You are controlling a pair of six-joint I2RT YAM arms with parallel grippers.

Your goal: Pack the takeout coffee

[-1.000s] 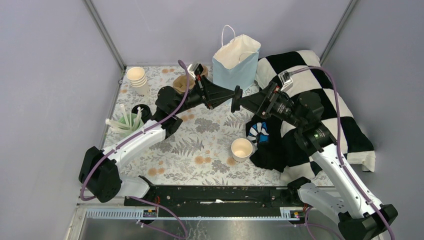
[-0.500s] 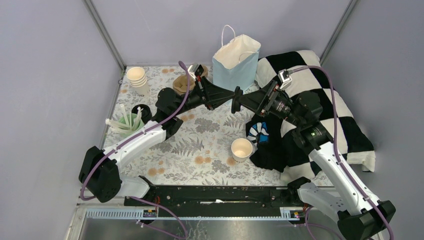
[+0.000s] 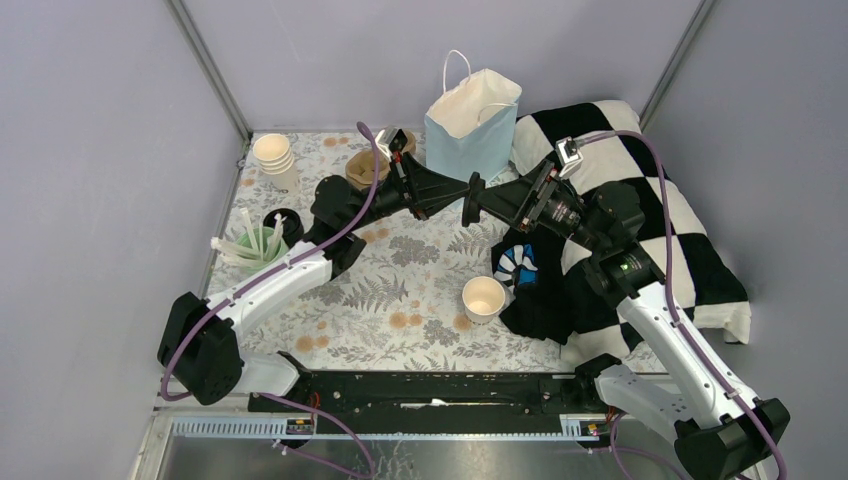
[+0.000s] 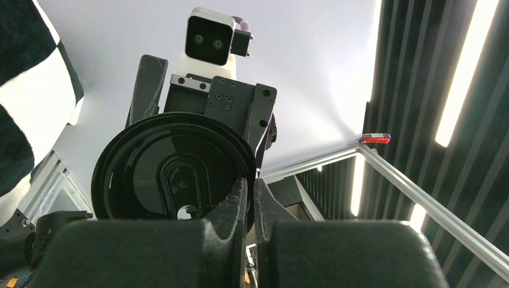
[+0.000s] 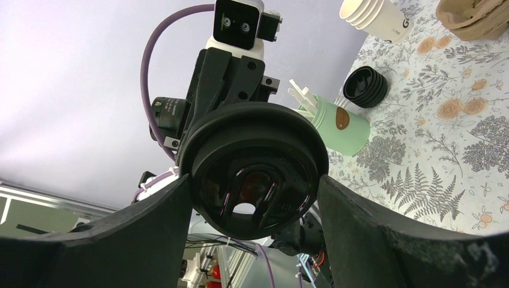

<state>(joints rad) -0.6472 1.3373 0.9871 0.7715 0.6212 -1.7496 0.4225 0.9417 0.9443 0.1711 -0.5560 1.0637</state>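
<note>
Lid (image 3: 472, 200) of black plastic hangs in mid-air at the centre of the top view, just below the blue bag (image 3: 470, 125), where your two arms meet. Your left gripper (image 4: 248, 187) is pinched tight on its rim, fingers nearly together. Your right gripper (image 5: 255, 186) stands wide, one finger at each side of the lid; you cannot tell whether they touch it. A lidless white paper cup (image 3: 484, 298) stands lower, right of centre, on the floral table (image 3: 400, 270), beside the checkered cloth (image 3: 650, 200).

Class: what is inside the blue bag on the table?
Inside the blue bag only its white inner wall shows; the front wall hides the bottom and any contents.
</note>
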